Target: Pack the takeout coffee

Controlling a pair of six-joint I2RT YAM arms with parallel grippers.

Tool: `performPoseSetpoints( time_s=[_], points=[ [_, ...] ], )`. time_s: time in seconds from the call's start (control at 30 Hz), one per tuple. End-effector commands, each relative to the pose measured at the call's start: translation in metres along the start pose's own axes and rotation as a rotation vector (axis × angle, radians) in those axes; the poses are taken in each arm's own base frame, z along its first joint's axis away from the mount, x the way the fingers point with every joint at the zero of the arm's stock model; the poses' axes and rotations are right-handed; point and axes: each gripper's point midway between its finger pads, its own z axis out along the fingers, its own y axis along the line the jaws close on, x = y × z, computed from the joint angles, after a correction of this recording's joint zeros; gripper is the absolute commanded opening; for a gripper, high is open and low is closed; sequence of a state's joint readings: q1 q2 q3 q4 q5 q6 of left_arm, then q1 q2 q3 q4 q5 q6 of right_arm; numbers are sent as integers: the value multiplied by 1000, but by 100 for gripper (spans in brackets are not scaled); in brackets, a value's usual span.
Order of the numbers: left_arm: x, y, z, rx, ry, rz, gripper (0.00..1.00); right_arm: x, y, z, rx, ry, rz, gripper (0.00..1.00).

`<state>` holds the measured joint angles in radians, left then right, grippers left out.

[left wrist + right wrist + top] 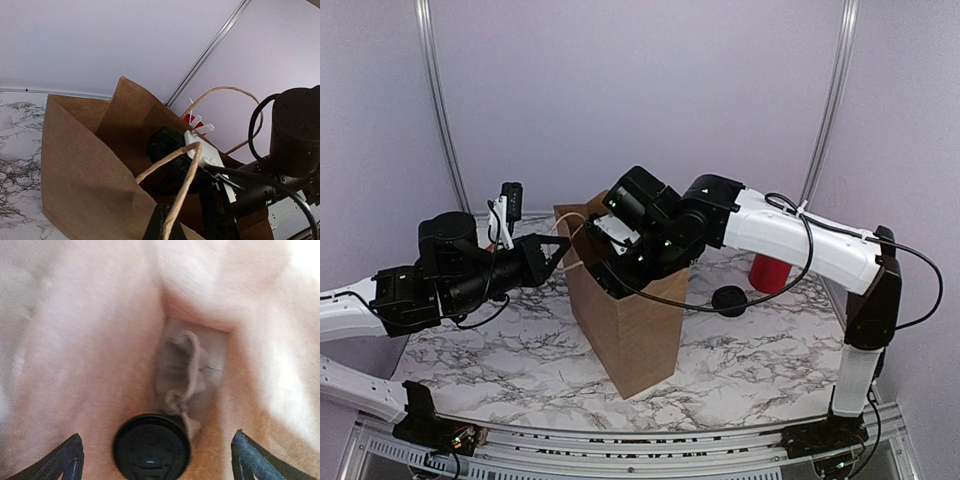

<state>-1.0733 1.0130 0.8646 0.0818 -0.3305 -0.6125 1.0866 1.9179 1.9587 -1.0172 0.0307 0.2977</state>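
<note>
The takeout coffee, a black cup seen from above by its black lid, stands on the bottom inside the brown paper bag. My right gripper is reached down into the bag's mouth. It is open, its fingertips wide apart on either side of the lid and not touching it. My left gripper is at the bag's left top edge, shut on the bag's twine handle, which runs between its black fingers. The cup is hidden in the top view.
The bag stands upright mid-table on the marble top. A red holder stands at the back right, and a low pile of black lids lies beside it. The bag's second handle loops up on the far side.
</note>
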Motion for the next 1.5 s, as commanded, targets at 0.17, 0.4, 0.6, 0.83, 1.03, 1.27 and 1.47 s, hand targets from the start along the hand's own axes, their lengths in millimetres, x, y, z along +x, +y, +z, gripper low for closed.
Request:
performPoseSetpoints(
  time_s=[0.17, 0.4, 0.6, 0.83, 1.03, 1.27, 1.47],
  points=[
    [-3, -2, 2, -8, 3, 14, 0, -22, 9, -24, -51, -91, 9, 100],
    [-6, -6, 3, 0, -1, 5, 0, -36, 23, -42, -90, -162, -25, 100],
    [-8, -7, 2, 0, -5, 3, 0, -40, 24, -49, -89, -195, -34, 100],
    [-9, -6, 2, -6, -7, 1, 0, -48, 26, -65, -104, -265, -44, 100],
    [-9, -6, 3, -6, -5, -3, 0, -53, 27, -78, -114, -308, -52, 100],
    [-12, -8, 2, -4, -12, -8, 0, -58, 30, -98, -141, -369, -60, 100],
    [-15, -10, 1, 0, -16, -11, 0, -61, 29, -114, -144, -415, -74, 100]
  ],
)
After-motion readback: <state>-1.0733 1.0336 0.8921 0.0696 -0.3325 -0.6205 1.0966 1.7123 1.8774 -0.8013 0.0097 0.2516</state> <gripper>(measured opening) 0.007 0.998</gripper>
